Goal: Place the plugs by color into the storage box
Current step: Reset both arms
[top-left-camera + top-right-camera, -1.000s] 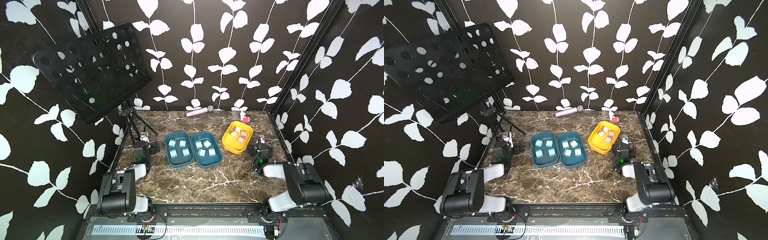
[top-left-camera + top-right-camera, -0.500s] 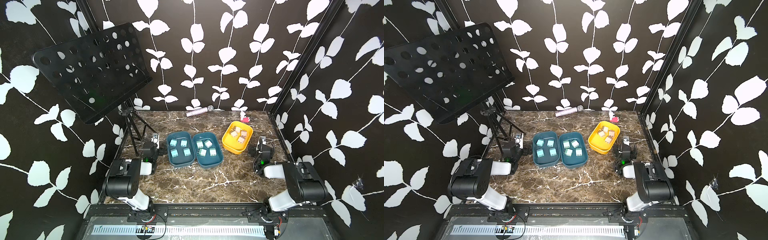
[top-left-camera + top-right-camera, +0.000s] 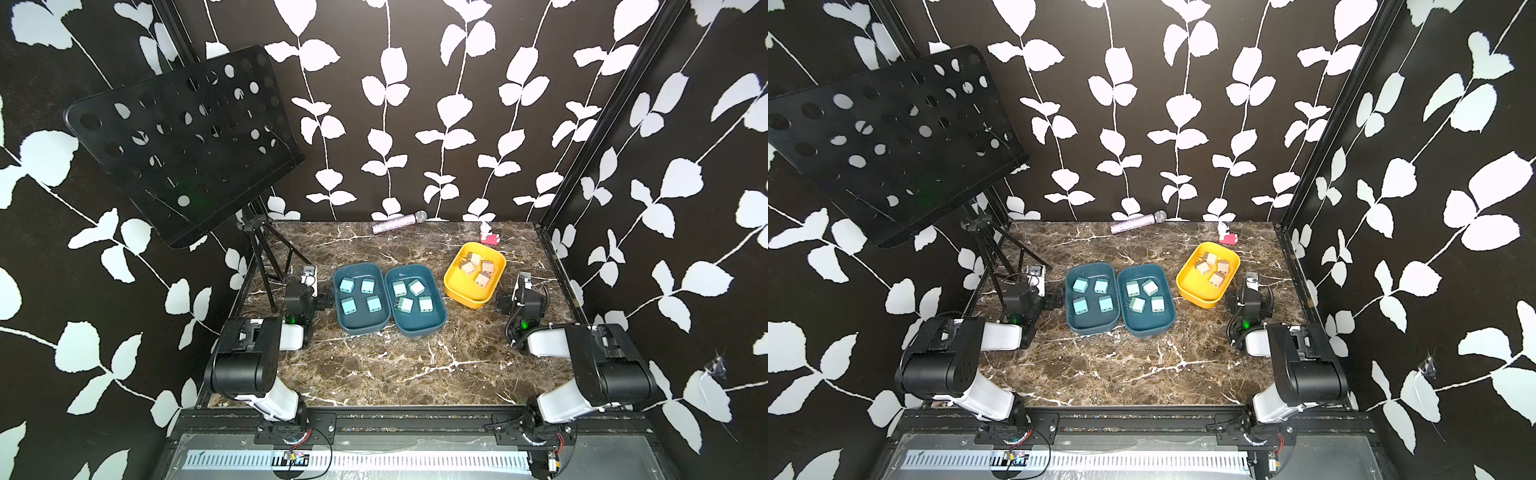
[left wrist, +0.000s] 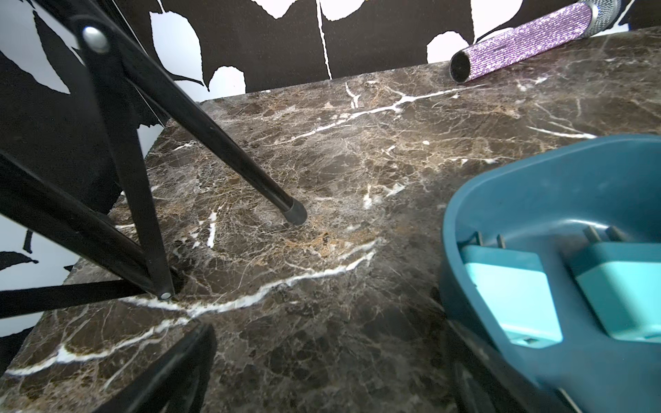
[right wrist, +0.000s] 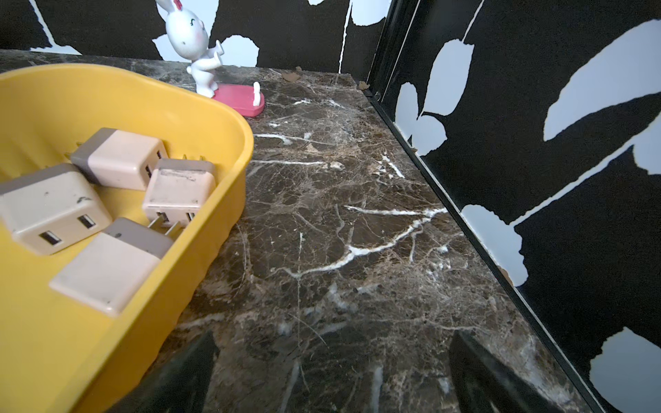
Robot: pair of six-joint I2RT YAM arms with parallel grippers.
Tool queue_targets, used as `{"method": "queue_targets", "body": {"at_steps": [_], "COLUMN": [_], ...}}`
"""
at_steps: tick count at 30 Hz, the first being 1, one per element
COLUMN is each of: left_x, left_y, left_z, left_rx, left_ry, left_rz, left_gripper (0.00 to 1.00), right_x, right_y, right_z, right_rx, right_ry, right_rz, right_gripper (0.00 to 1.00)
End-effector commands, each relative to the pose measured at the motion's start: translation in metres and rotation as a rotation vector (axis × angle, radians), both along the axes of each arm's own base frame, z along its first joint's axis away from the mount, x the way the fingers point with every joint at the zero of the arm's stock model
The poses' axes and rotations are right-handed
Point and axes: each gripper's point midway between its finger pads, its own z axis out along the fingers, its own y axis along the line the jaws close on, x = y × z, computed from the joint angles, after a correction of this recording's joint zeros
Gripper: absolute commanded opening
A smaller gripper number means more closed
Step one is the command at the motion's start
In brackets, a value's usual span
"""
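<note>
Left gripper (image 3: 309, 282), right gripper (image 3: 523, 286), both top views: low at worktop (image 3: 395, 365) sides, spread, empty. Blue plugs (image 3: 347, 285) sat in left teal tray (image 3: 361, 325), mint plugs (image 3: 400, 288) in right teal tray (image 3: 420, 327), beige plugs (image 3: 482, 279) in yellow tray (image 3: 464, 296). Sorting looked done.
Left wrist: jaws apart over bare worktop; two blue plugs lay flat in tray.
Right wrist: jaws apart; beige plugs jumbled, touching. Likely light, rigid, slick cubes; pinch flat opposite sides, clear of prongs.
</note>
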Motion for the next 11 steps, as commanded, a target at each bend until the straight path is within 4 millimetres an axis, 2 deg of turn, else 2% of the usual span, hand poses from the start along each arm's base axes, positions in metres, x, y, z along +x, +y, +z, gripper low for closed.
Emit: {"method": "queue_targets", "body": {"at_steps": [1,11], "left_x": [0.0034,0.0029], "left_y": [0.0005,0.0007], "left_z": [0.0108,0.0106], "left_rx": [0.010,0.009], "left_ry": [-0.025,-0.026], "left_rz": [0.000,-0.001], "left_gripper": [0.99,0.99], "right_x": [0.0067,0.0067], "right_y": [0.0005,0.0001], "right_z": [0.0174,0.0179], "right_rx": [0.003,0.003], "right_ry": [-0.071,-0.073], "right_rz": [0.000,-0.001], "right_gripper": [0.99,0.99]}}
